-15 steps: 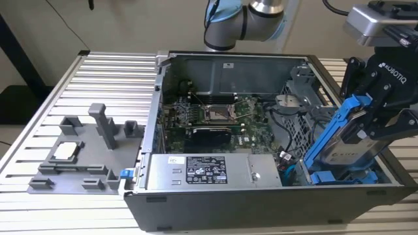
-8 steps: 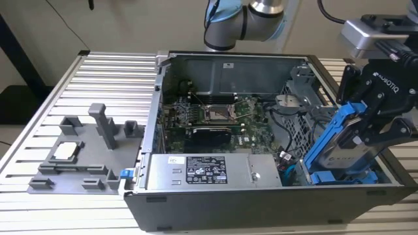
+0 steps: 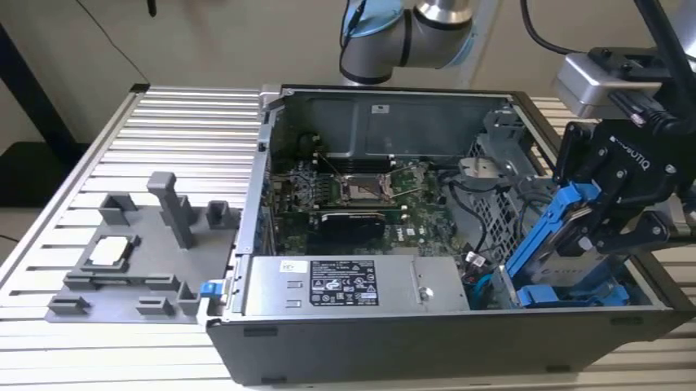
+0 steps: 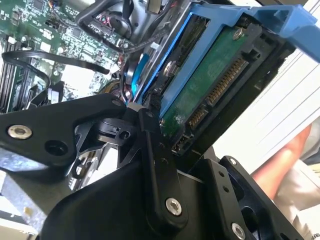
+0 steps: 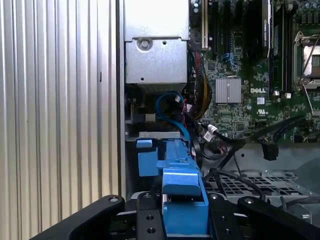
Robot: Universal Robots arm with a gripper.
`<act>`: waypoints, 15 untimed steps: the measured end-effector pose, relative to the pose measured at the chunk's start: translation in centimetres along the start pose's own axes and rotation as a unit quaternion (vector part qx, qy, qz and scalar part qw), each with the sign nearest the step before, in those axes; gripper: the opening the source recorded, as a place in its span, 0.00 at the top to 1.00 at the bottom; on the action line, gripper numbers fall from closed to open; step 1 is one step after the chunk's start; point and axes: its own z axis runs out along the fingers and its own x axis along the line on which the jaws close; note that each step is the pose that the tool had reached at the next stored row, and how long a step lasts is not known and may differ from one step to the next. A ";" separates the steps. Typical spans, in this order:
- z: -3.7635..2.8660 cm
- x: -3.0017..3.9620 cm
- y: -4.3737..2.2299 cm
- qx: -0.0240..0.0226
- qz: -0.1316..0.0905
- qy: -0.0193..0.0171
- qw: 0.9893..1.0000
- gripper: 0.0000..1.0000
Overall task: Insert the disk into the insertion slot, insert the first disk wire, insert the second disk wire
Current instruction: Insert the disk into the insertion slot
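My gripper (image 3: pixel 609 235) is clamped on the disk (image 3: pixel 557 265), which sits in a blue carrier (image 3: pixel 540 244), at the exterior view's right, over the lower right corner of the open case (image 3: pixel 359 358). The disk leans steeply. Its upper end is between my fingers and tips toward the exterior view's right, and its lower end reaches down to the slot (image 3: pixel 503 285), the grey metal bay in that corner of the case. The disk is not lying flat in the slot. In the first wrist view the carrier's end is pinched between my two black fingers (image 5: pixel 145 220). In the second wrist view the disk's green board (image 4: pixel 210 85) faces the camera with its connector pins exposed. A blue cable (image 5: pixel 170 94) curls just beside the slot, near the power supply (image 3: pixel 348 285). The motherboard (image 3: pixel 359 191) lies in the middle of the case. Well apart, at the exterior view's left on the slatted table (image 3: pixel 185 130), stands a grey tray (image 3: pixel 120 281) with upright posts.
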 end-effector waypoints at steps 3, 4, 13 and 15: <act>0.01 0.00 0.00 0.000 0.000 0.000 1.000 0.67; 0.02 0.00 0.00 0.000 0.000 0.000 1.000 0.67; 0.07 0.00 0.00 0.000 0.000 0.000 1.000 0.53; 0.09 0.00 0.00 0.000 0.000 0.000 1.000 0.53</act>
